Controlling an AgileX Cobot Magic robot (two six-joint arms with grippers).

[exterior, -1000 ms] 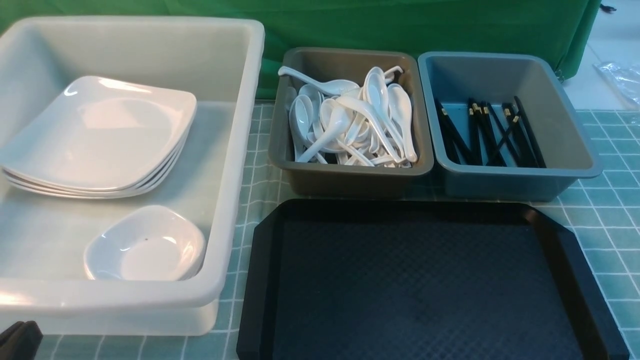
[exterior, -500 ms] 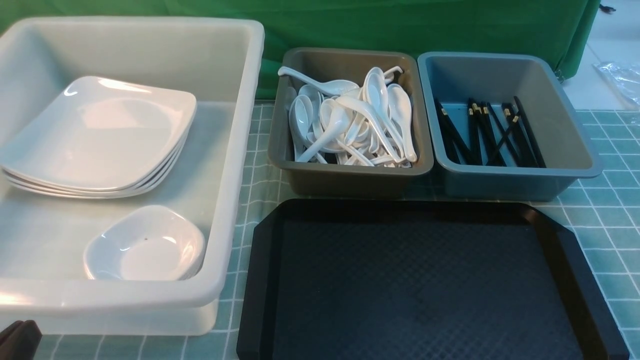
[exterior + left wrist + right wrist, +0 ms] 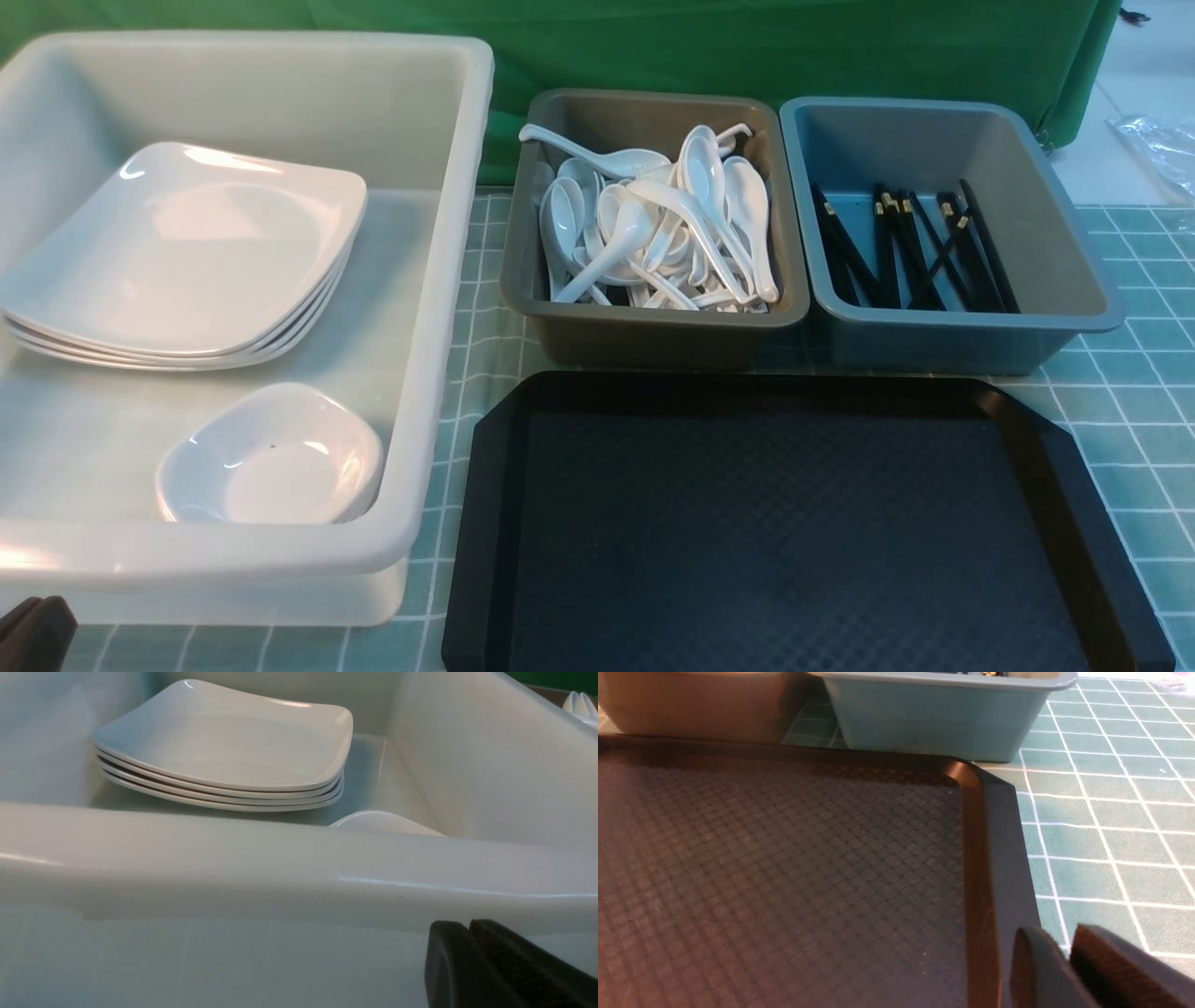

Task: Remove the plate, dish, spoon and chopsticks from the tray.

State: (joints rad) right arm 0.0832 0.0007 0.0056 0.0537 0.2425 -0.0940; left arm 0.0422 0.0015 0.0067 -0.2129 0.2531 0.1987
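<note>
The black tray [image 3: 775, 523] lies bare at the front centre; it also shows in the right wrist view [image 3: 784, 858]. The plate [image 3: 187, 247] tops a stack of white plates in the white tub; the stack also shows in the left wrist view [image 3: 224, 746]. The dish [image 3: 271, 457] sits in the same tub's near corner, its rim just visible in the left wrist view [image 3: 383, 821]. White spoons [image 3: 653, 233] fill the grey tub. Black chopsticks [image 3: 910, 247] lie in the blue-grey tub. My left gripper [image 3: 33, 635] [image 3: 468, 926] is shut and empty, low before the white tub. My right gripper [image 3: 1064, 938] is part open and empty over the tray's right rim.
The white tub [image 3: 448, 280] stands at the left, its near wall [image 3: 280, 858] close before my left gripper. The grey tub [image 3: 644, 336] and the blue-grey tub [image 3: 934, 341] stand just behind the tray. A green checked cloth [image 3: 1130, 392] covers the table.
My left gripper's tip has stayed at the bottom left corner of the front view. Nothing on the table has moved.
</note>
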